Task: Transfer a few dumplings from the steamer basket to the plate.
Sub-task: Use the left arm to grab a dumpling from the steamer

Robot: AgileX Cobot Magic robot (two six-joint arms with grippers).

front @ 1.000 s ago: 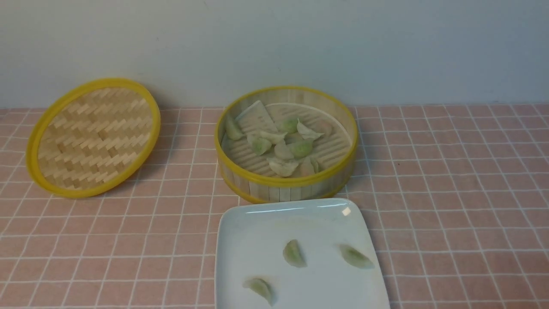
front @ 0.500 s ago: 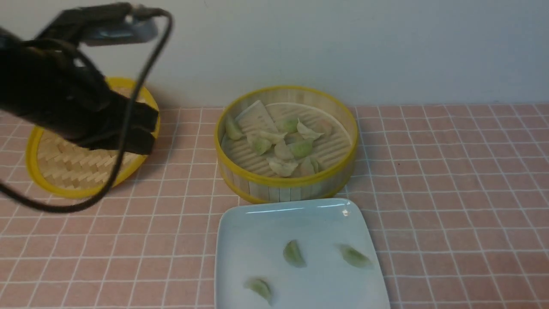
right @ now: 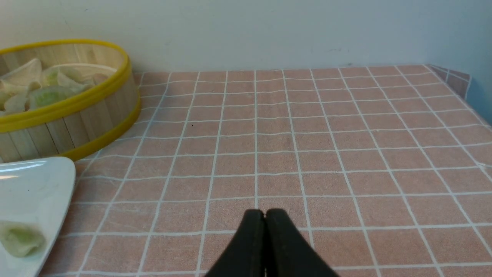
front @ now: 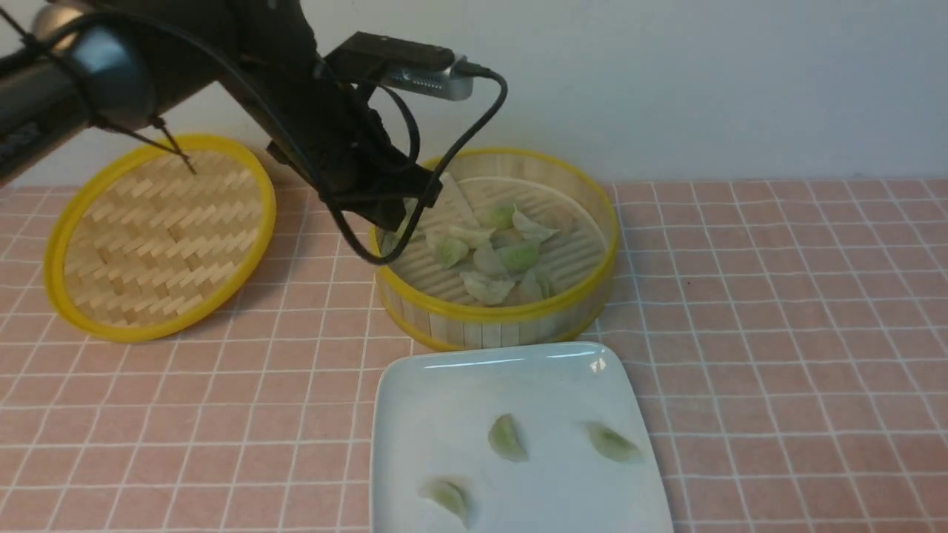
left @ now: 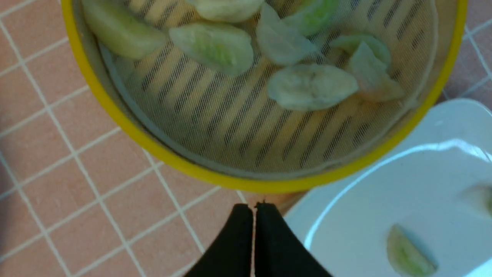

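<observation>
The steamer basket stands mid-table and holds several dumplings. The white plate lies just in front of it with three dumplings on it. My left gripper hangs over the basket's left rim; in the left wrist view its jaws are shut and empty, above the cloth beside the basket and the plate. My right gripper is shut and empty, low over the cloth to the right of the basket; it is out of the front view.
The flat woven lid with a yellow rim leans at the back left. A pink checked cloth covers the table. A wall runs close behind the basket. The table's right edge shows in the right wrist view.
My left arm came into view from the left and swung right, from over the lid to the basket's left rim. Dumplings, basket and plate have not moved.
</observation>
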